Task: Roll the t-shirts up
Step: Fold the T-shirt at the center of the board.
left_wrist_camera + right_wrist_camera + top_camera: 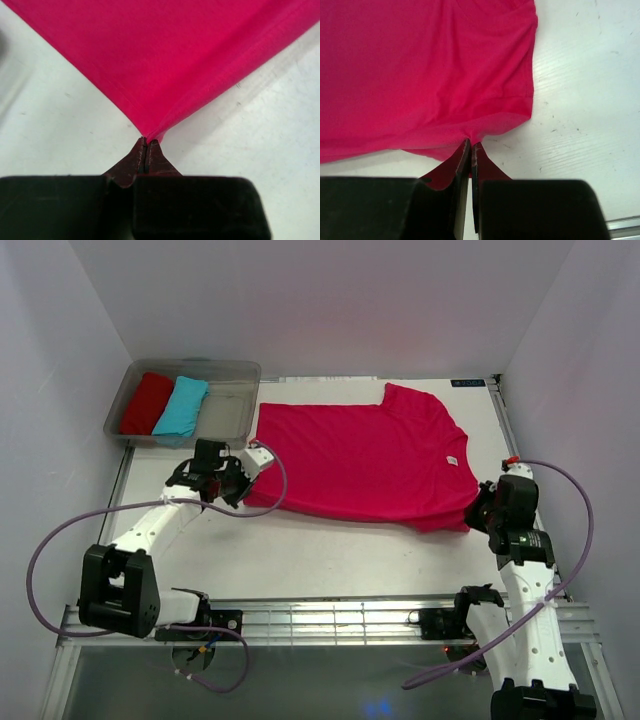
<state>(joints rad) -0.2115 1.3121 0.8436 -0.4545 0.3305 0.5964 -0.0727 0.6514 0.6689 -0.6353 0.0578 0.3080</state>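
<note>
The magenta-pink t-shirt (360,455) lies spread flat across the middle of the white table, hem to the left, collar to the right. My left gripper (247,492) is shut on the shirt's near-left hem corner; in the left wrist view the t-shirt (165,55) is pinched to a point at the closed gripper (144,142). My right gripper (476,518) is shut on the near-right sleeve edge; in the right wrist view the t-shirt (420,75) bunches into the closed gripper (471,145).
A clear plastic bin (230,372) at the back left holds a rolled red cloth (147,403) and a rolled turquoise cloth (181,406). White walls enclose the table (330,560). A metal rail (330,612) runs along the near edge.
</note>
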